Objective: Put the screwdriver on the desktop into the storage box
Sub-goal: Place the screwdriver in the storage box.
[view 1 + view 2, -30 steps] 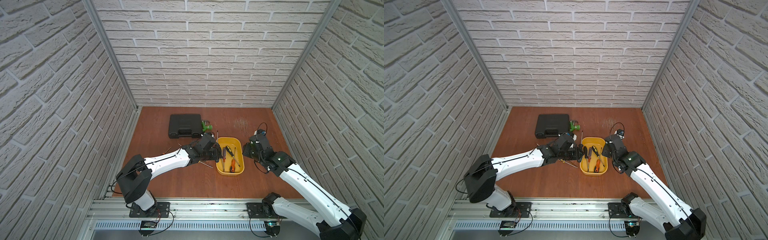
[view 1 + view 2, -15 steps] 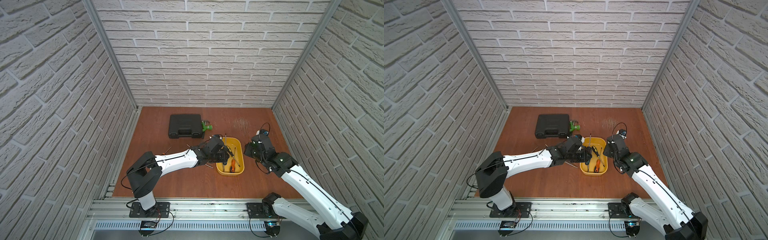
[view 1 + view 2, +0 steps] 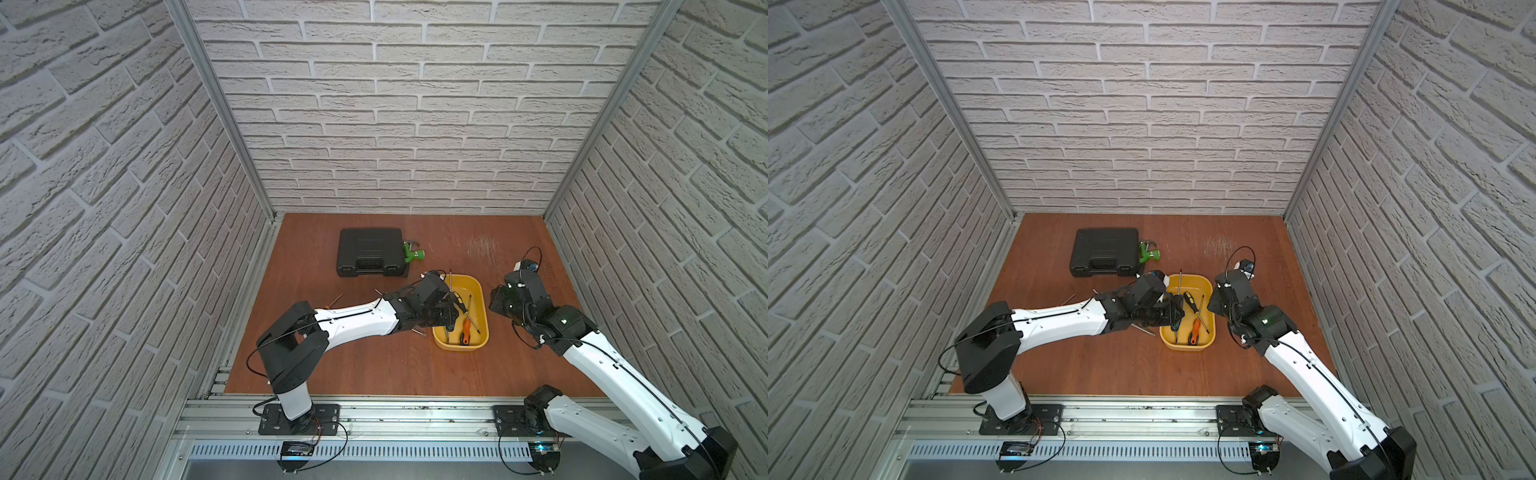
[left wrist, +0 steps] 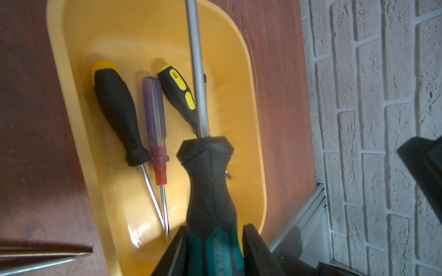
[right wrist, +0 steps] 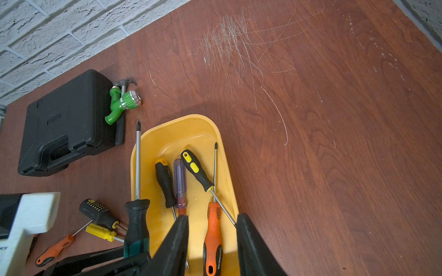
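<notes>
The left jaws are clamped on the rear of the teal-and-black screwdriver (image 4: 208, 191), and here's the change: a second ago that wrist was already at the storage box's edge. Now it has moved a little further in, and the handle hangs above the yellow tub's interior. The long shaft runs the length of the box and its tip pokes out past the far rim, so the tool is carried, not yet laid down. Letting go looks like the next call, though that overhang could leave it propped on the rim. Beneath it lie a black-handled driver (image 4: 117, 117), a clear purple driver (image 4: 154, 119), a black-and-yellow driver (image 4: 177, 93) and an orange-handled driver (image 5: 212, 229). The right jaws stand apart and empty, hovering by the box, hardly moved. Further out, a stubby black driver (image 5: 98, 212), a yellow driver (image 5: 100, 231) and a small orange driver (image 5: 53, 249) wait on the tabletop, so there's work left.
</notes>
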### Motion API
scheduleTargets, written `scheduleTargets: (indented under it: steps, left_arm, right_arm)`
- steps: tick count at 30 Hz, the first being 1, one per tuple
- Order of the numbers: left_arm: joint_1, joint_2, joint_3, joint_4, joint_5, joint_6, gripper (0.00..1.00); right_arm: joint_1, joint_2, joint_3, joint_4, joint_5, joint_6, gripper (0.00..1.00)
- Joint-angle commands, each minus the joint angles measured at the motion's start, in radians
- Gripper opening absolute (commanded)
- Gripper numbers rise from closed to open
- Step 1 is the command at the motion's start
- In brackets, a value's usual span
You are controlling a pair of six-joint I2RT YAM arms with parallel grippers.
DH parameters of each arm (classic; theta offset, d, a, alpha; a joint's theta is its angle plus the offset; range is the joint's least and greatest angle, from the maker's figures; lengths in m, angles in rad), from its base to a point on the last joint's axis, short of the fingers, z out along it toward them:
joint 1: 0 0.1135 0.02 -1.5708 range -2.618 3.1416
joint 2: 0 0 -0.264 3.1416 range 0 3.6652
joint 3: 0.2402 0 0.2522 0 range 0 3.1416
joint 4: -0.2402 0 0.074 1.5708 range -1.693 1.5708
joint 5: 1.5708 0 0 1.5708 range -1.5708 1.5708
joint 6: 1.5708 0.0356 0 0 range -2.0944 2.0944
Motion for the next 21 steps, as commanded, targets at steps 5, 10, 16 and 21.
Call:
scheduleTargets:
  steps: [5, 10, 16, 21]
  left_arm:
    - [-0.006, 0.010, -0.008, 0.057, 0.000, -0.005, 0.00]
    - [-0.006, 0.009, -0.010, 0.055, -0.002, -0.008, 0.00]
    - [-0.009, 0.008, -0.011, 0.053, -0.001, -0.008, 0.09]
    - [-0.011, 0.006, -0.014, 0.049, -0.007, -0.009, 0.09]
  right_arm:
    - [-0.011, -0.023, -0.015, 0.000, -0.003, 0.011, 0.39]
    - [-0.013, -0.024, -0.017, 0.002, -0.005, 0.011, 0.39]
    - [-0.014, -0.022, -0.020, 0.007, -0.008, 0.016, 0.39]
    - [-0.014, -0.021, -0.020, 0.007, -0.010, 0.015, 0.39]
